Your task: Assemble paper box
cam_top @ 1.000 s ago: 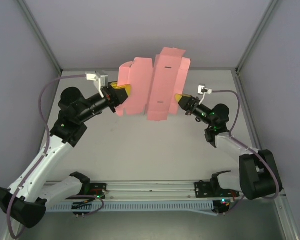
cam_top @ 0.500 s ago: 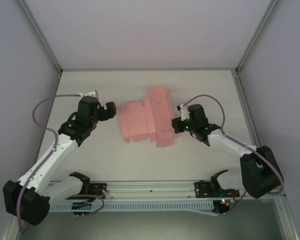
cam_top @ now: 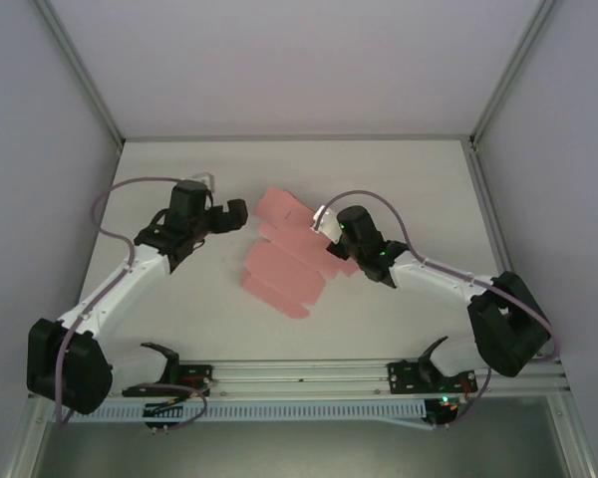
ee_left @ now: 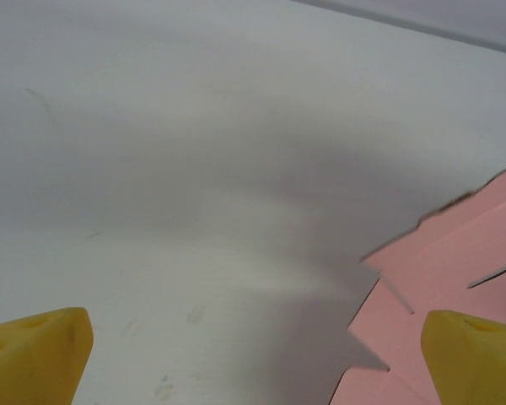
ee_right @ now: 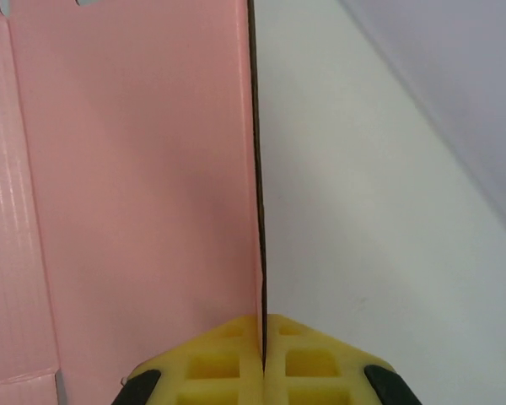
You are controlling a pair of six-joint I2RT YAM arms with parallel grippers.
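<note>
While the paper box [cam_top: 279, 264] is not yet folded into shape, it lies as an open pink sheet near the middle of the pale worktop [cam_top: 399, 179], running on a slant from its far end, between the two wrists, down to a near corner closer to the arm bases. In the overhead view its flaps and creases show as notched edges and faint lines across the panels. The right claw [cam_top: 331, 244] reaches in from the right and meets the sheet along its right side, the wrist covering that part of the card. From the right wrist camera, the right claw [ee_right: 261, 346] is pressed together on the sheet's rim, the two yellow fingertips [ee_right: 215, 359] meeting with only the thin card between them. The paper box [ee_right: 135, 169] stretches away from the grip, its edge seen as a dark straight line against the worktop [ee_right: 363, 253]. The left claw [cam_top: 234, 211] is held well up just beside the sheet's far left corner, apart from it. Through the left wrist camera, the left claw [ee_left: 255, 337] stands wide apart with nothing held. One yellow tip is over bare worktop [ee_left: 194, 126] and the other is at the jagged corner of the paper box [ee_left: 455, 253], where a slit cut shows.
</note>
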